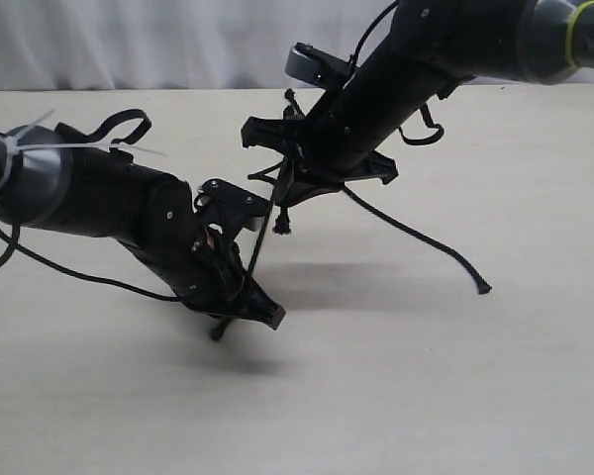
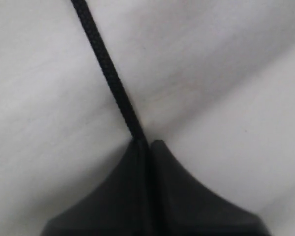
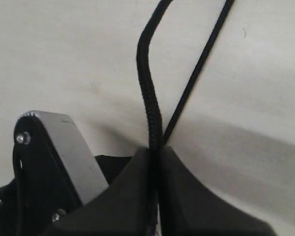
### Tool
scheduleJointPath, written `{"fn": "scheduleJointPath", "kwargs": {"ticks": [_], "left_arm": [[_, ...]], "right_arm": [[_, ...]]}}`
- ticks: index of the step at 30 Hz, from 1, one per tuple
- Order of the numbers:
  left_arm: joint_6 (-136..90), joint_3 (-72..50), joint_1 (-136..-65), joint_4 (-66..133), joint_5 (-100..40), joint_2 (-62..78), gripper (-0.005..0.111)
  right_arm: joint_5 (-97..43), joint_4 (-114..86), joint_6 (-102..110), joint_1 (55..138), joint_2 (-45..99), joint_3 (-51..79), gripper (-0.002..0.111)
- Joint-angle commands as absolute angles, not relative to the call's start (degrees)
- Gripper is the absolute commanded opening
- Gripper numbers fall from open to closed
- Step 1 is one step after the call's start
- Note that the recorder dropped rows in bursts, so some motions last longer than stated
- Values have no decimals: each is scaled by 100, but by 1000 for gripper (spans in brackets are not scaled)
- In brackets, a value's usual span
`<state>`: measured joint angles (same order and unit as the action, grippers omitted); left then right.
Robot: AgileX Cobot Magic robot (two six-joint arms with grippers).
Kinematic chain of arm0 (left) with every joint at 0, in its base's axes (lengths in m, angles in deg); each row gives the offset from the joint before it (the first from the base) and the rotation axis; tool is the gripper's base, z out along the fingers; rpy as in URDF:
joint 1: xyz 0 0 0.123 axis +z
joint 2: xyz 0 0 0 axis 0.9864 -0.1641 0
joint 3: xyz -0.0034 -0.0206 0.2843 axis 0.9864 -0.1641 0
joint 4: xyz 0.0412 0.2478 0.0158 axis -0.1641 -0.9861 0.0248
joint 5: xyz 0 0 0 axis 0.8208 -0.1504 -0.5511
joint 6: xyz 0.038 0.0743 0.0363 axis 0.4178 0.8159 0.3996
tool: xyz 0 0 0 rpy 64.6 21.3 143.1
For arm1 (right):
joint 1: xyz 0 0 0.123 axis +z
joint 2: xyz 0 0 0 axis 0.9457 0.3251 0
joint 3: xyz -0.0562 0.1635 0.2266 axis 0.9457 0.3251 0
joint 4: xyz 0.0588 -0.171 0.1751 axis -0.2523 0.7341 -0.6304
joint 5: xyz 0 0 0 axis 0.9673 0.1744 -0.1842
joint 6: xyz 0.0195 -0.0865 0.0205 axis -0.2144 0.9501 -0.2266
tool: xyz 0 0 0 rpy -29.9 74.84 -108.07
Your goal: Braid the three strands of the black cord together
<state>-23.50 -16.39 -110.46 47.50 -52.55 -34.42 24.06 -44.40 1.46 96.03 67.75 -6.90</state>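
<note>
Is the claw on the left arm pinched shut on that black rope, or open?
Shut. In its wrist view the left gripper's fingers press together with one strand clamped between them, running out straight.

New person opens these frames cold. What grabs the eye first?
The left gripper, low over the table at centre-left, is shut on a taut strand rising toward the right gripper, which is itself shut on a second strand. A loose length trails right across the table to a frayed tip.
</note>
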Motion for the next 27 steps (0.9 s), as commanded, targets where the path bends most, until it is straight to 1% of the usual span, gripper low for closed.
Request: {"fn": "scheduleJointPath", "kwargs": {"ticks": [1,5,7,10,16,19,23,24,26,27], "left_arm": [[-2353,-1826,-11180,4978,-6277,-3602,11],[-2353,-1826,-11180,5058,-6277,-3443,32],[-2353,-1826,-11180,5056,-6393,-3321,39],[-2353,-1826,-11180,5003,-6656,-3082,43],[-2353,-1826,-11180,4765,-7399,-2392,43],[-2627,-1826,-11180,4153,-7846,-1605,43],[-3627,-1826,-11159,3139,-7916,-1141,43],[-3938,-1826,-11159,2737,-8009,-1061,43],[-3982,-1826,-11159,2553,-8082,-1057,43],[-3993,-1826,-11159,2528,-8082,-1057,43]], "right_arm": [[2115,-4611,254,9668,6735,-659,4],[1817,-4636,197,9715,6735,-636,4],[1682,-4636,61,9715,6735,-636,4],[1541,-4636,61,9715,6735,-636,4],[1461,-4847,61,9749,6814,-636,6],[1214,-4942,61,10069,7051,-636,21],[1102,-4955,61,10289,7341,-636,33],[1102,-5000,47,10319,7437,-636,38],[1185,-5006,47,10296,7456,-636,45],[1202,-4988,47,10265,7426,-636,46]]}}
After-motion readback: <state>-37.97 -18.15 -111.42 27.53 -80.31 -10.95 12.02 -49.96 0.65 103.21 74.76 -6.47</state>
